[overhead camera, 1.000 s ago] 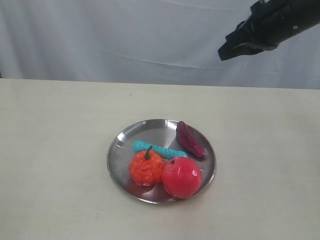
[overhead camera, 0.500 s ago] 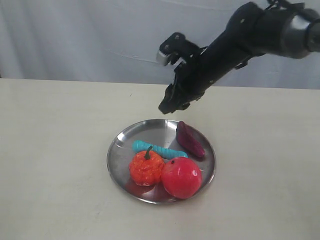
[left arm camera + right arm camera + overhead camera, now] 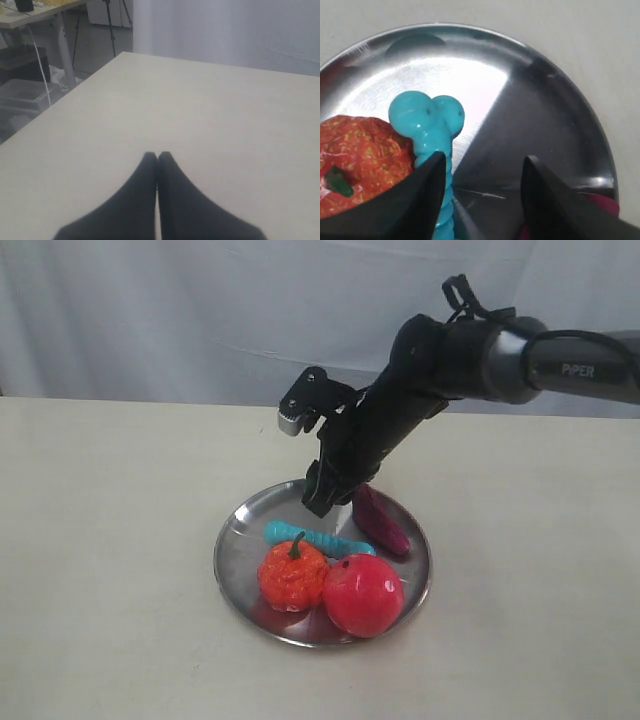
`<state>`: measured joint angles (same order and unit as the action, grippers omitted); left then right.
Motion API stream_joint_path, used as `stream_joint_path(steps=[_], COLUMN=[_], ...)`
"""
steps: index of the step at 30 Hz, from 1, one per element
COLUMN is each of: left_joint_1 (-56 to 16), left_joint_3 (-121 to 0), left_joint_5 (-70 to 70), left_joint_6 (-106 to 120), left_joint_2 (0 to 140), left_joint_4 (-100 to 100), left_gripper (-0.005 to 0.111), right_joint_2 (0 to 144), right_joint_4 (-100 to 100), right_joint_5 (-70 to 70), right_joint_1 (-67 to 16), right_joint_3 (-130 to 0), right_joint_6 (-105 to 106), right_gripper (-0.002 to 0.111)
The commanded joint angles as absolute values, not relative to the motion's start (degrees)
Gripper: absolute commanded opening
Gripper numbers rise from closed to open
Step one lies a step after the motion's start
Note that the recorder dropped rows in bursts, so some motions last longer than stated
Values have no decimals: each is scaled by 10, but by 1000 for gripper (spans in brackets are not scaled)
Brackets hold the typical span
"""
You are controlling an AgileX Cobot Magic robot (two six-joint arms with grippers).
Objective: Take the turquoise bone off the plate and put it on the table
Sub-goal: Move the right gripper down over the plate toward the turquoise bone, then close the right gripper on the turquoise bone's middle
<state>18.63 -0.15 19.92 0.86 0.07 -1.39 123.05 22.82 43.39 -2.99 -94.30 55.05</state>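
Note:
The turquoise bone [image 3: 318,538] lies on the round steel plate [image 3: 240,525], behind an orange pumpkin-like fruit and a red apple. My right gripper [image 3: 318,502] hangs low over the plate's back part, just above the bone, and is open. In the right wrist view the bone [image 3: 427,120] shows its knobbed end beside one finger; the right gripper [image 3: 484,161] has bare plate [image 3: 545,100] between its fingers. The left gripper [image 3: 158,156] is shut with nothing in it, over the bare cream table [image 3: 200,110], and does not show in the exterior view.
On the plate also sit an orange fruit [image 3: 291,575], a red apple [image 3: 362,594] and a dark purple piece [image 3: 380,520] at the right of the gripper. The cream table [image 3: 100,540] surrounds the plate. A white curtain hangs behind.
The right arm has swung in from the upper right and come down to the left, from high above the table to just over the plate's back part beside the bone.

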Motion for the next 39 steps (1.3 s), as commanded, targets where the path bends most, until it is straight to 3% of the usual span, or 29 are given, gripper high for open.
stream_joint_path(steps=[1, 34, 36, 39], left_joint_1=[188, 188, 188, 188], left_joint_3=[0, 0, 0, 0], left_joint_5=[196, 196, 196, 196], left_joint_6=[6, 6, 6, 6], left_joint_2=[0, 0, 0, 0], left_joint_4=[-15, -15, -15, -15], left_gripper=[0, 0, 0, 0], right_joint_2=[1249, 1298, 1298, 1298], right_joint_4=[223, 254, 254, 254], right_joint_5=[439, 518, 509, 496], right_joint_1=[-30, -30, -30, -30], right_joint_3=[-946, -946, -946, -946], right_joint_6=[547, 563, 563, 565], right_gripper=[46, 46, 39, 18])
